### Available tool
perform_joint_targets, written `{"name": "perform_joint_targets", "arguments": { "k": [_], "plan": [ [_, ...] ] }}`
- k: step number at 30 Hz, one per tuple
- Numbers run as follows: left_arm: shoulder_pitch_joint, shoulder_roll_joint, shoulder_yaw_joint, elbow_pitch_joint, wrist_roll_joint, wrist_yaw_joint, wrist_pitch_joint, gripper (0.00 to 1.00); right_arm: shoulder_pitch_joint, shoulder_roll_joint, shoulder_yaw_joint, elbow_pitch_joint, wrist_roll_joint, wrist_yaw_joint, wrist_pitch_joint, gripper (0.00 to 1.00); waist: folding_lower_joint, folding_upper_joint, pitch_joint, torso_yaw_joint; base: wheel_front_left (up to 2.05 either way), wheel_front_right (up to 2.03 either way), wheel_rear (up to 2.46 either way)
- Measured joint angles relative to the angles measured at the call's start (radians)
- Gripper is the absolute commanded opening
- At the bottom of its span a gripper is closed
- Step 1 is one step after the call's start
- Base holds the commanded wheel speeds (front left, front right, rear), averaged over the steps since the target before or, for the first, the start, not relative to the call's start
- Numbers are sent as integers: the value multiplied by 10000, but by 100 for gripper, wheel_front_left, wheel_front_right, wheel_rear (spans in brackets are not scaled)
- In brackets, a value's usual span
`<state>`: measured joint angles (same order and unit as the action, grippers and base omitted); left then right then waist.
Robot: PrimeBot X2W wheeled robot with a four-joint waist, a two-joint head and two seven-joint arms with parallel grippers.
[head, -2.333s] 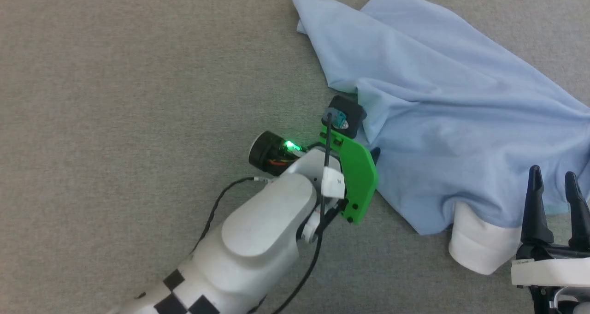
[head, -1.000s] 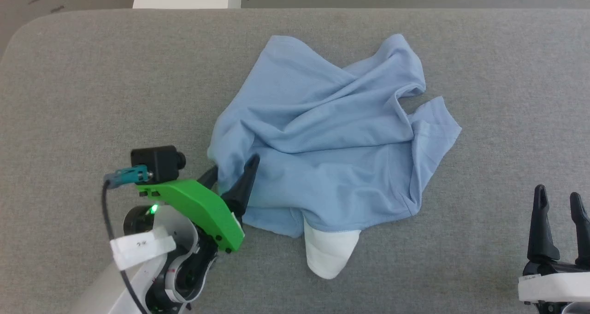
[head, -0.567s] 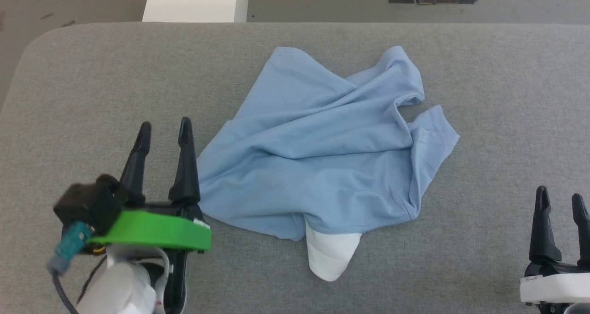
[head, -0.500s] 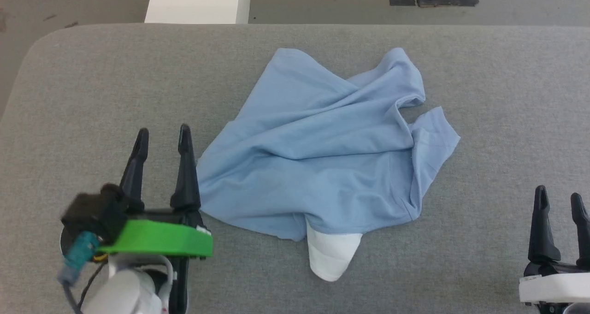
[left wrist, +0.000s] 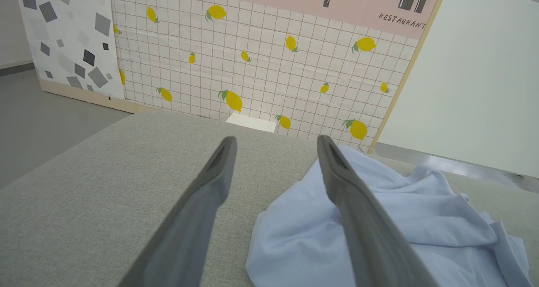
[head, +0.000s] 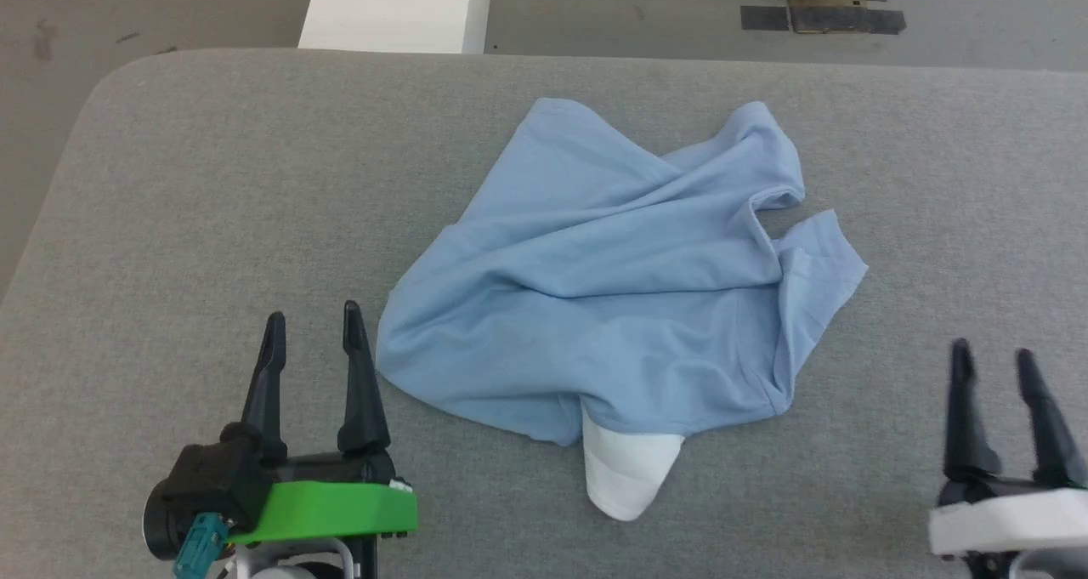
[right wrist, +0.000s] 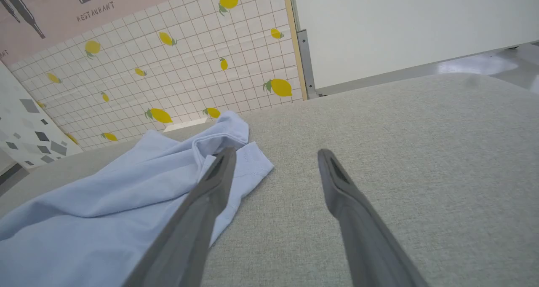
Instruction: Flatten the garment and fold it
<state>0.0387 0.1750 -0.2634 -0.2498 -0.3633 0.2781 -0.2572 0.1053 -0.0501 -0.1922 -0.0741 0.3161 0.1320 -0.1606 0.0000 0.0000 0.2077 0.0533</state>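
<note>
Garment (head: 612,307) sits crumpled mid-frame in the head view, on the grey desk (head: 212,179). Light blue, with deep creases across it, not flat. A white panel (head: 629,473) pokes out under its bottom edge, and one sleeve (head: 820,260) sticks out at frame right.

Lower left: left tool (head: 313,311) is wide with nothing between the fingers. Its right-hand finger is just beside the cloth's left edge; can't tell if they touch. In the left wrist view the left tool (left wrist: 276,138) is again wide, with the garment (left wrist: 379,219) at lower right of the frame.

Lower right: right tool (head: 992,349) is wide, empty and apart from the cloth. In the right wrist view the right tool (right wrist: 276,151) has bare desk between its fingers and the sleeve (right wrist: 248,162) behind the left finger.

A lemon-tile wall (left wrist: 261,68) stands behind the desk.
</note>
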Motion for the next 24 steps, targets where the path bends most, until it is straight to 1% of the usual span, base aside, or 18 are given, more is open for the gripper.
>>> {"name": "perform_joint_targets", "arguments": {
  "k": [3,4,6,9,11,13,15,19,22,23,24],
  "plan": [
    [6,-380,389,59,309,-481,-2,100,-362,6,504,-268,-245,0,690,100,0,0,56,98,0,0,0],
    [6,-510,500,88,378,-637,-2,100,-618,6,648,-328,-355,0,1078,100,0,0,100,118,0,0,0],
    [2,-700,623,144,477,-892,0,100,-1085,2,890,-328,-491,2,1979,100,0,0,181,161,0,0,0],
    [-35,-924,732,253,773,-1267,-2,100,-1776,0,1177,-92,-1114,0,3896,100,0,0,336,255,0,0,0],
    [-69,-1026,752,370,863,-1457,-2,100,-2137,13,1156,73,-1287,2,4790,100,0,0,433,335,0,0,0],
    [-124,-1104,742,481,913,-1622,-2,100,-2517,-4,1162,320,-1693,0,5889,100,0,0,539,451,0,0,0],
    [-227,-1149,750,564,913,-1722,-2,100,-2762,2,1104,575,-1787,0,6581,100,0,0,632,572,0,0,0],
    [-456,-1187,662,769,909,-1906,-6,100,-3227,2,740,1221,-1985,2,7248,100,0,0,813,898,0,0,0],
    [-542,-1198,583,848,780,-1898,-8,100,-3400,-4,562,1889,-2554,0,7601,100,0,0,916,1165,0,0,0],
    [-551,-1198,562,861,750,-1885,-8,100,-3480,-2,502,2027,-2560,0,7605,97,0,0,940,1230,0,0,0],
    [-559,-1198,535,871,708,-1856,-8,100,-3635,-10,443,2182,-2568,0,7603,42,0,0,969,1302,0,0,0]
  ]
}}
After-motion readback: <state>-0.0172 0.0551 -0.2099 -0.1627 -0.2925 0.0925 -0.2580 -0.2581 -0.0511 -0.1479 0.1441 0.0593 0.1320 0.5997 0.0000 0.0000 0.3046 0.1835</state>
